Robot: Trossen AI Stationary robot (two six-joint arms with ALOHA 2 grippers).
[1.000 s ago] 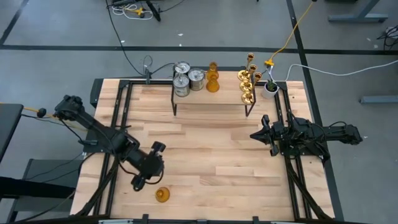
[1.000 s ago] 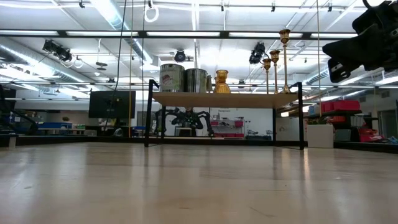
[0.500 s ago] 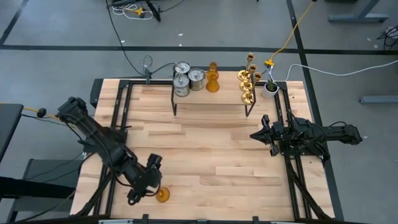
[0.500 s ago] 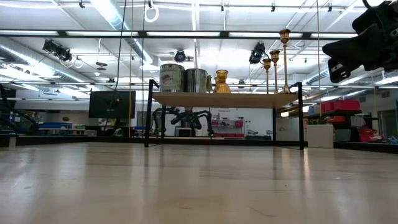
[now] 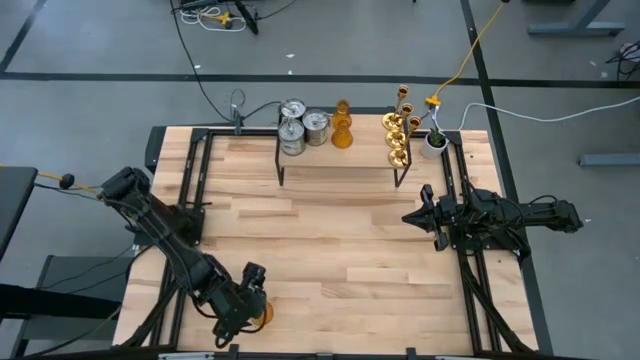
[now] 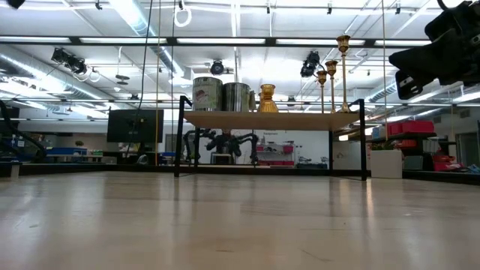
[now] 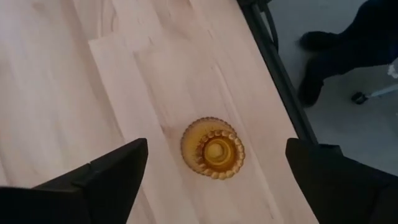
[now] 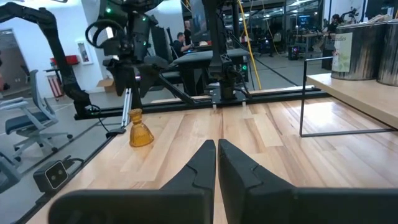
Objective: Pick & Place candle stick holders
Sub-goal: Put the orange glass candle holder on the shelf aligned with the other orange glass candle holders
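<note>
An amber bell-shaped candle stick holder [image 7: 212, 148] stands upright on its wide base on the wooden table, close to the near edge at the left [image 5: 263, 314]. My left gripper [image 7: 215, 163] hangs open above it and points steeply down. Its two fingers stand apart on either side of the holder and touch nothing. The right wrist view shows the same holder [image 8: 140, 132] under the left arm. My right gripper [image 8: 216, 155] is shut and empty, held level at the table's right side [image 5: 412, 215].
A black-framed shelf [image 5: 340, 158] stands at the far middle. It carries silvery cylinders [image 5: 300, 128], an amber holder [image 5: 342, 131] and brass holders [image 5: 398, 135]. A white pot with a plant [image 5: 434, 142] sits at its right. The table's near edge [image 7: 283, 93] runs right beside the lone holder.
My left gripper has swung toward the table's near edge and sunk. It has come from beside the amber holder to right over it. The holder has not moved.
</note>
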